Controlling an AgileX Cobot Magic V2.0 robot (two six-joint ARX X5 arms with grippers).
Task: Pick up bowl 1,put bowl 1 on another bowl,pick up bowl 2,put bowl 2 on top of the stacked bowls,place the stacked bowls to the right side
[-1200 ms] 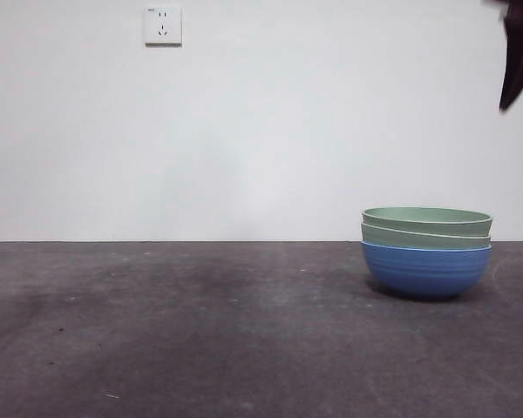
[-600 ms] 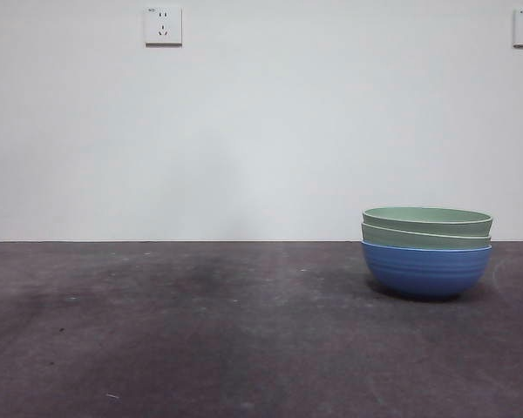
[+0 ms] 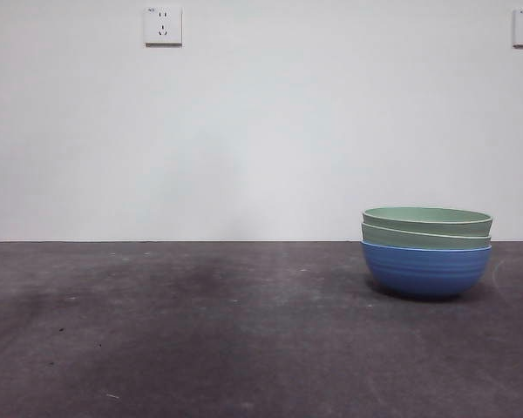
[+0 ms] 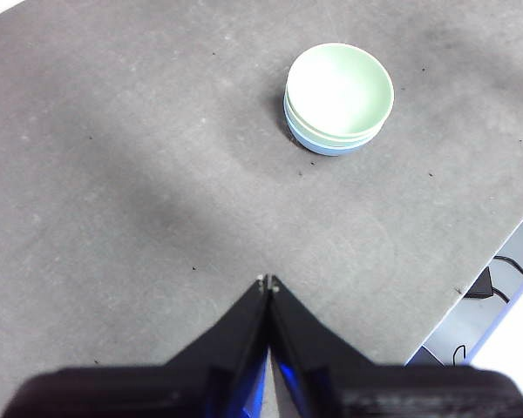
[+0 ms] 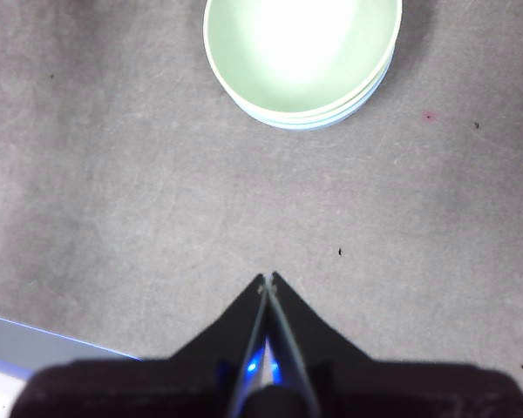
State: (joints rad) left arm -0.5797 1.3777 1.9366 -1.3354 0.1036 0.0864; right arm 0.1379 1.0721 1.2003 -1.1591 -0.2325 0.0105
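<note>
The stacked bowls (image 3: pixel 426 252) sit on bench (image 3: pixel 200 331) right side; right hand (image 5: pixel 268 280) nearer, left hand (image 4: pixel 268 283) farther, both pressed together, empty.

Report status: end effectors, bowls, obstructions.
Left end effector shut, empty, high above table. Right end effector shut, empty, near stack. Stacked bowls nested, standing alone, right side of table. Nothing in the way.

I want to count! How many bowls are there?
3, all in one stack on the table: a blue bowl at the bottom, a green bowl nested in it, another green bowl on top.
</note>
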